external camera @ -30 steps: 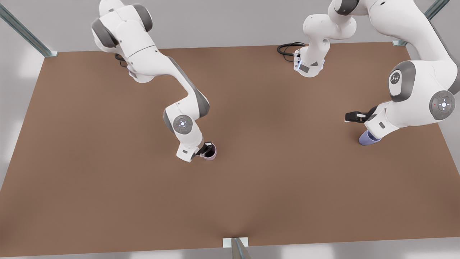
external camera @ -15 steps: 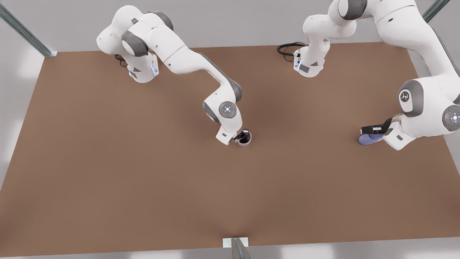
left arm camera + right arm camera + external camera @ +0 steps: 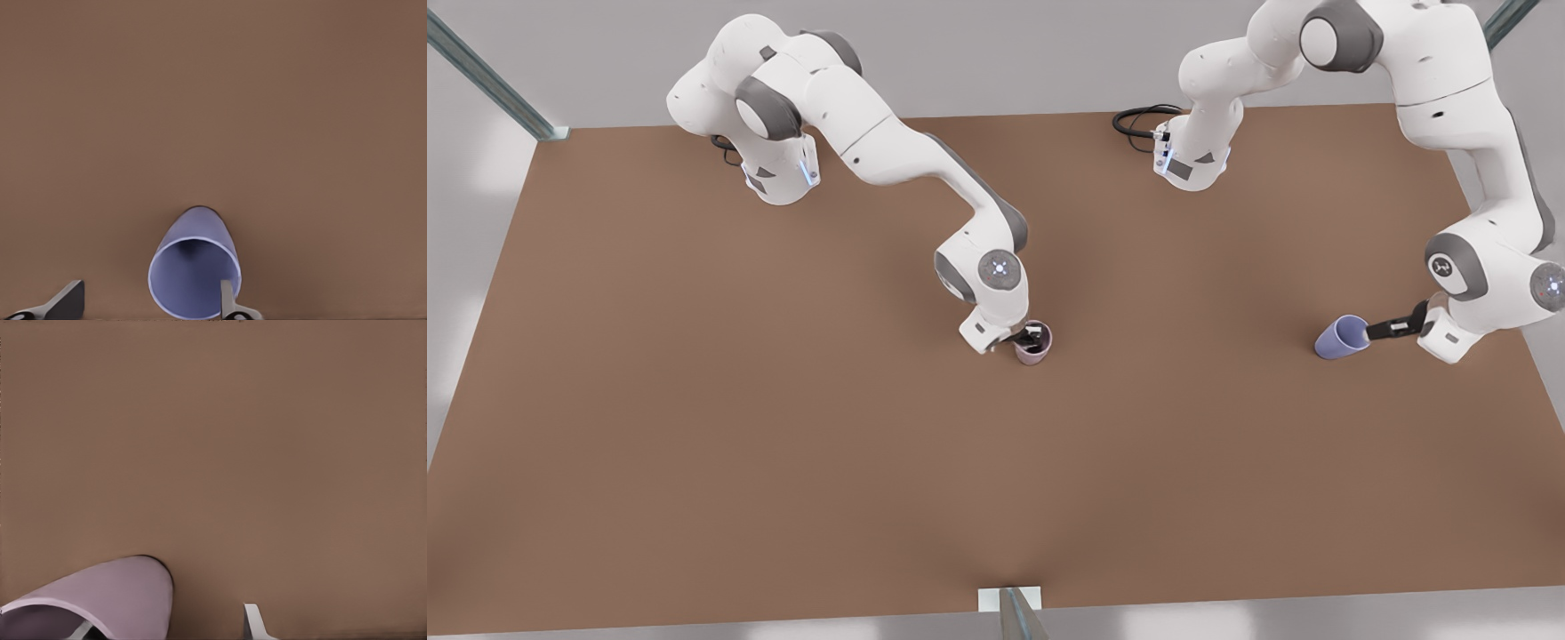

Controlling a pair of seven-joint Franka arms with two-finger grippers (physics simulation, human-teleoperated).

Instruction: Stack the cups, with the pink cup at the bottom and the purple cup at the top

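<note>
The pink cup (image 3: 1033, 345) stands upright near the table's middle, its dark inside showing. My right gripper (image 3: 1029, 336) sits over its rim, open: one finger (image 3: 80, 631) is inside the pink cup (image 3: 113, 600), and the other finger (image 3: 252, 621) is outside, clear of the wall. The purple cup (image 3: 1341, 338) stands upright on the front view's right. My left gripper (image 3: 1385, 329) is open just to the right of it in that view. In the left wrist view the purple cup (image 3: 193, 267) lies partly between the left gripper's (image 3: 147, 308) spread fingers.
A brown table (image 3: 783, 444) with wide free room between the two cups and towards the front. Both arm bases (image 3: 1192, 164) and a black cable (image 3: 1138, 120) are at the far edge. Metal frame posts (image 3: 1014, 613) stand at the edges.
The right gripper has carried the pink cup from the left to the middle, then nearly stopped. The left gripper has swung off the purple cup to its right, uncovering it.
</note>
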